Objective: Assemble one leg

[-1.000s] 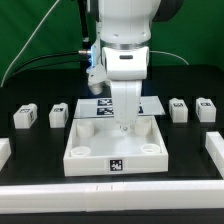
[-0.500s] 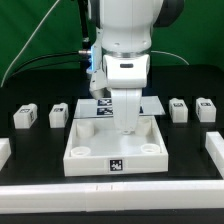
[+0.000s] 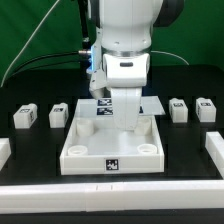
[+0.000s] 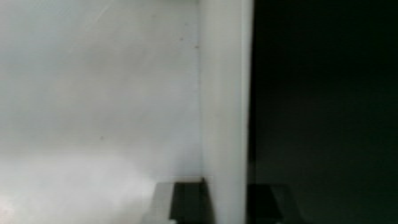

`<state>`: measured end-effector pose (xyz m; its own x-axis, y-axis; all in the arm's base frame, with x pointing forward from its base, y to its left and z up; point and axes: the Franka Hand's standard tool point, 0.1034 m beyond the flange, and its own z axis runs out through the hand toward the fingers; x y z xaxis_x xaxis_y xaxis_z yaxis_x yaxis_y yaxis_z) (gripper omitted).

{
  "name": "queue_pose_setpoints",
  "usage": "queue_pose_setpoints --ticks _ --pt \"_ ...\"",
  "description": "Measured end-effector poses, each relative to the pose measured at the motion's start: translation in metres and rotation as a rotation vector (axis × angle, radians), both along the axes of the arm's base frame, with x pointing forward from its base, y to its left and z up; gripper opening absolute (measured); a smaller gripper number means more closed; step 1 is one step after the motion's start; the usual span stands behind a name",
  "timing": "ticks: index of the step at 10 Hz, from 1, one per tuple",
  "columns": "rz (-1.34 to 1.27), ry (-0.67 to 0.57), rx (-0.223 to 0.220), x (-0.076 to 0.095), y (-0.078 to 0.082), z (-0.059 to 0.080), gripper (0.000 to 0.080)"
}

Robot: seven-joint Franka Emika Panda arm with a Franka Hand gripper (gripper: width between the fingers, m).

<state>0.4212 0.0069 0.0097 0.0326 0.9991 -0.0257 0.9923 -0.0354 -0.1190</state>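
Observation:
Four small white legs with tags lie on the black table: two at the exterior view's left (image 3: 25, 116) (image 3: 59, 114) and two at its right (image 3: 178, 109) (image 3: 206, 109). The large white square tray panel (image 3: 82, 152) lies in the middle. My gripper (image 3: 125, 121) is down at the tray's far wall. In the wrist view my gripper (image 4: 226, 196) straddles that raised white wall (image 4: 224, 90), one dark finger (image 4: 189, 203) on each side and pressed against it. The tray floor (image 4: 89, 100) lies on one side and the dark table on the other. No leg is held.
The marker board (image 3: 152, 103) lies flat behind the tray, partly hidden by the arm. White blocks sit at the table's left edge (image 3: 3, 152) and right edge (image 3: 214, 150). A long white bar (image 3: 110, 190) runs along the front.
The tray panel has slid a little toward the exterior view's left, with my gripper on its far wall. The legs have not moved.

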Motion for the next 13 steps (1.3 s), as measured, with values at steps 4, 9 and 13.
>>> queue_pose_setpoints --ticks 4,9,13 --pt "0.0 -0.001 0.0 0.0 0.0 0.0 0.0071" --pt "0.005 -0.022 0.009 0.02 0.028 -0.001 0.0071" --pt "0.011 -0.052 0.03 0.047 0.061 -0.001 0.007"
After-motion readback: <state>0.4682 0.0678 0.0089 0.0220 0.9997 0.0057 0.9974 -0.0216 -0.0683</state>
